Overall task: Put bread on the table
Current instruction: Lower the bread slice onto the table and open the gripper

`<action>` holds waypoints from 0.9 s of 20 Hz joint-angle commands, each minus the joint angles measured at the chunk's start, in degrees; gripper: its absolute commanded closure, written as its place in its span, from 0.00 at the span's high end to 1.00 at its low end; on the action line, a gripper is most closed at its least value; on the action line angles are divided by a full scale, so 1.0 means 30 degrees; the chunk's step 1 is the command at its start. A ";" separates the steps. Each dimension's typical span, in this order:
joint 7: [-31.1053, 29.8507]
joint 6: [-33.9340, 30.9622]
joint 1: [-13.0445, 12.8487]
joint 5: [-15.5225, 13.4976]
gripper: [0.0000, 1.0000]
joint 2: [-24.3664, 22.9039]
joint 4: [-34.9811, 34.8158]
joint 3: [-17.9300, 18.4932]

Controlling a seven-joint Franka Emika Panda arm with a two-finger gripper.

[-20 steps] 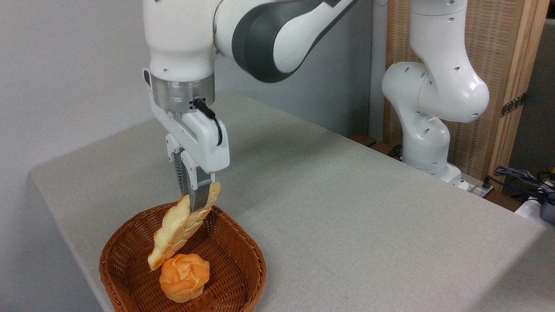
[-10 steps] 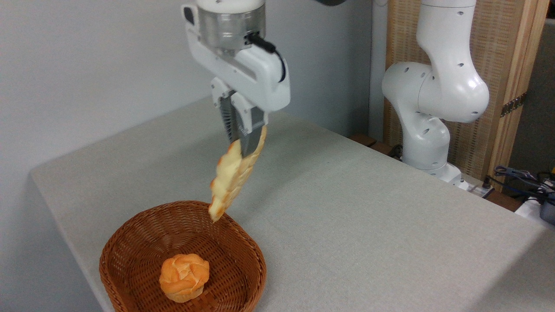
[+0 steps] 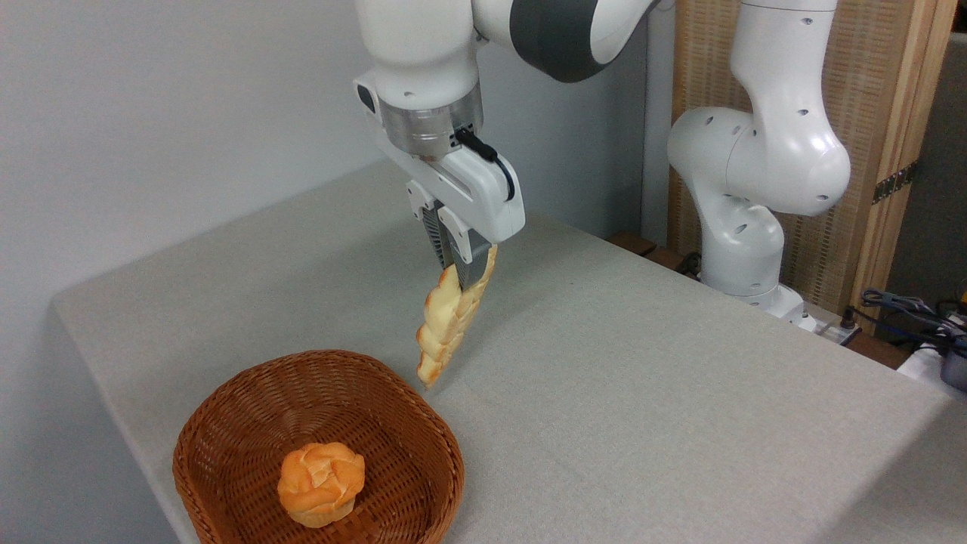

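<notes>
The jaws are clamped on the upper end of the bread [image 3: 452, 317], the gripper [image 3: 464, 276] pointing down from the white arm [image 3: 423, 68]. The bread hangs tilted, its top end up to the right between the fingers and its pointed lower tip down to the left, in the air over the table [image 3: 642, 393], just past the far right rim of the basket [image 3: 227, 423]; whether the tip touches the cloth cannot be told. It is a long, narrow piece, pale cream down the middle with golden-brown ridged edges. A round orange bun [image 3: 321, 483] sits in the near part of the basket.

Half a second ago the bread hung higher with its tip over the basket's far rim; now the gripper has come lower and further right, so the bread is clear of the basket. The bun and basket have not moved. No writing or label can be read anywhere
</notes>
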 commanded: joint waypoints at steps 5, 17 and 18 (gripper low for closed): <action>0.3907 0.0066 -0.0305 0.0046 1.00 -0.0782 -0.0055 0.1532; -0.0535 -0.0315 0.0247 0.2506 1.00 0.0386 0.3986 0.0162; -0.1384 -0.0344 0.0773 0.2536 1.00 0.0736 0.4336 -0.0656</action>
